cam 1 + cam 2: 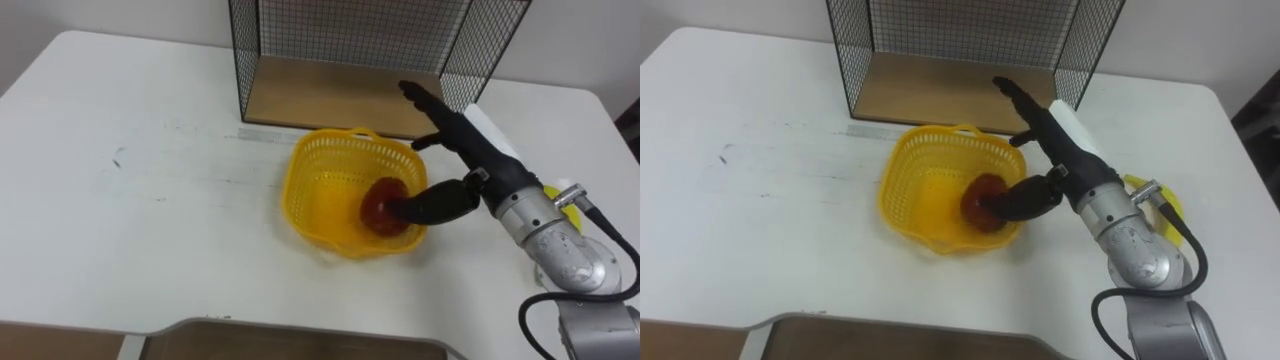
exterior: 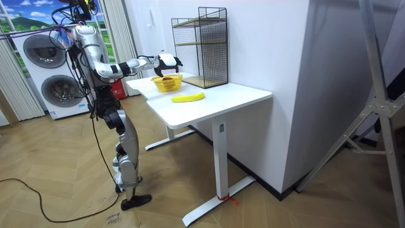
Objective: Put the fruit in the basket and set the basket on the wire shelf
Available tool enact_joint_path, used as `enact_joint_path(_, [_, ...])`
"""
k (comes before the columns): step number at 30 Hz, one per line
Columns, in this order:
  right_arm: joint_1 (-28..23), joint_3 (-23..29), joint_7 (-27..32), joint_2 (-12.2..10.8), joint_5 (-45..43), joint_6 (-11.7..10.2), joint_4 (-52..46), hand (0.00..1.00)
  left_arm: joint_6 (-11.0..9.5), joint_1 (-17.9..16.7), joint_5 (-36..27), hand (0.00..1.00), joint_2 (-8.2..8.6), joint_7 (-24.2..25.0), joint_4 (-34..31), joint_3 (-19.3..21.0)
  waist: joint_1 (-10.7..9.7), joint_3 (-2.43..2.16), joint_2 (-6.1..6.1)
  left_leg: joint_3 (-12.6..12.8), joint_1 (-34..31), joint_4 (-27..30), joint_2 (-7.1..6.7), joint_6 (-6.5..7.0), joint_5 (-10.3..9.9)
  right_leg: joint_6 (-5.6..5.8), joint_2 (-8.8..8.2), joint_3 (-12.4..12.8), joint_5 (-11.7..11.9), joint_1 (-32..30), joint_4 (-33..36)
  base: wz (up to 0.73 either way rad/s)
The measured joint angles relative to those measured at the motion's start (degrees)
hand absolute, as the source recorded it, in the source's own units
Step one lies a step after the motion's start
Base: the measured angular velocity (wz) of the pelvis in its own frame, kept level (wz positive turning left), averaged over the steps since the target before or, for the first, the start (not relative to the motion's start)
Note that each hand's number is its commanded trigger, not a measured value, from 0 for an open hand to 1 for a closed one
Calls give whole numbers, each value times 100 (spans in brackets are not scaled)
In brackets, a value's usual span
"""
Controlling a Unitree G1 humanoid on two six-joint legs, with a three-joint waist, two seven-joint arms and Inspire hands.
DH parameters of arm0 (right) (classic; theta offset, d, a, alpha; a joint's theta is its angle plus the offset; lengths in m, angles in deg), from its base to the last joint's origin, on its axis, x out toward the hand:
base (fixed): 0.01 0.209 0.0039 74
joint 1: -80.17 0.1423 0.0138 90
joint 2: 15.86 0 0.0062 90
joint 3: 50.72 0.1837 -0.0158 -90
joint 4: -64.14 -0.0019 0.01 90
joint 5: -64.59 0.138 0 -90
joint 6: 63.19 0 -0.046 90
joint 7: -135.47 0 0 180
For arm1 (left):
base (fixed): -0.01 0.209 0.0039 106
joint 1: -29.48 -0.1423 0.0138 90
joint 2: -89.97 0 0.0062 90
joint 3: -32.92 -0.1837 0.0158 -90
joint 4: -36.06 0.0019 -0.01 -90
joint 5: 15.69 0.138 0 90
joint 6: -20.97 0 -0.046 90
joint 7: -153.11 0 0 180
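Observation:
A yellow mesh basket stands on the white table, just in front of the wire shelf. A red fruit lies inside it against the right wall. My right hand reaches over the basket's right rim, fingers straight and pointing toward the shelf, thumb bent down against the fruit. A banana lies on the table under my right forearm, mostly hidden. In the room view the banana lies in front of the basket, well in from the table's edges.
The wire shelf has a wooden floor and an open front facing the basket. The table's left half is bare white surface. I stand at the table's long side, with two washing machines behind me in the room view.

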Motion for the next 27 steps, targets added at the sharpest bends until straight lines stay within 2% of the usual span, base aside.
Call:
enact_joint_path(11, [-53,-1,1,-4,3,0,0,0,1,4,7,0,3,-6,-3,-122,0,-8,8,20,12,-7,1,0,0,0,0,7,0,-3,0,0])
enact_joint_path(18, [-98,15,128,-18,65,-1,0,0,-2,-48,14,0,2,-6,28,-118,-3,-44,-46,63,26,-35,8,-3,2,0,10,49,0,-23,0,-3])
enact_joint_path(21, [-104,81,206,-62,66,-7,0,0,-26,-71,-4,0,3,-6,77,-105,-31,-37,-66,68,35,4,6,-3,2,0,3,48,0,-1,0,0])
enact_joint_path(27, [-116,401,747,-115,138,-69,0,0,-26,-157,2,0,4,-6,83,-17,-62,-9,-106,63,20,6,7,-1,0,0,8,71,1,2,3,1])
